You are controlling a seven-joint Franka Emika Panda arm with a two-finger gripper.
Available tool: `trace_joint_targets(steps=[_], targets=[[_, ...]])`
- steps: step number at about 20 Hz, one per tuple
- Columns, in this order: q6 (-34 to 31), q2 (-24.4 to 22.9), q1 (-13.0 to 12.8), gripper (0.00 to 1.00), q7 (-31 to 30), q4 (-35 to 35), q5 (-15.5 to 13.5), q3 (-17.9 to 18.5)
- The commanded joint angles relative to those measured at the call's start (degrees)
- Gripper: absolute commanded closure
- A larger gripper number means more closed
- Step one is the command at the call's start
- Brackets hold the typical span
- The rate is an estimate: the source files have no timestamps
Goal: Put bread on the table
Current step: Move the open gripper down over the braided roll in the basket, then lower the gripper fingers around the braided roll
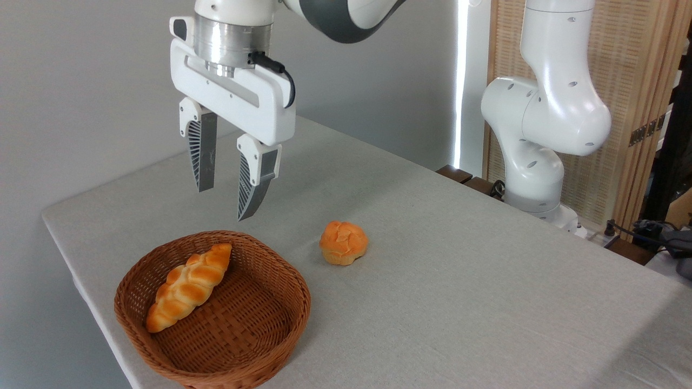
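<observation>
Bread [187, 286] lay untouched in the basket [254, 346]; the gripper [224, 202] hung above, jaws apart and empty, table [459, 281] waiting.

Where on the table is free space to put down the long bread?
The table is bare right of the round bun, out to its right edge. It is crowded at front left: the basket holding the bread, under the gripper.

From my remote console, the bread [186, 286], a glossy golden-orange braided loaf with tapered ends, lies whole on its side, running from 7 o'clock to 1 o'clock. The table [459, 281], light grey, cloth-like and flat, fills my view, one rounded corner at 9 o'clock.
</observation>
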Motion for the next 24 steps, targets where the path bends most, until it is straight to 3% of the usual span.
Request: trace_joint_targets(steps=[1,4,9,11,17,24], targets=[[1.17,1.47,-1.89,0.0,0.0,-0.39,-1.25,0.28],[1.52,3.14,-3.64,0.0,-2.54,-0.57,-1.25,0.28],[5.73,5.16,-4.0,0.0,-3.6,-0.66,-1.43,0.2],[7.49,6.91,-4.0,0.0,-5.01,-0.66,-2.74,0.28],[10.92,10.17,-4.0,0.0,-14.41,-0.66,-3.45,0.2],[14.53,13.78,-4.0,0.0,-14.59,-0.66,-3.36,-1.82]])
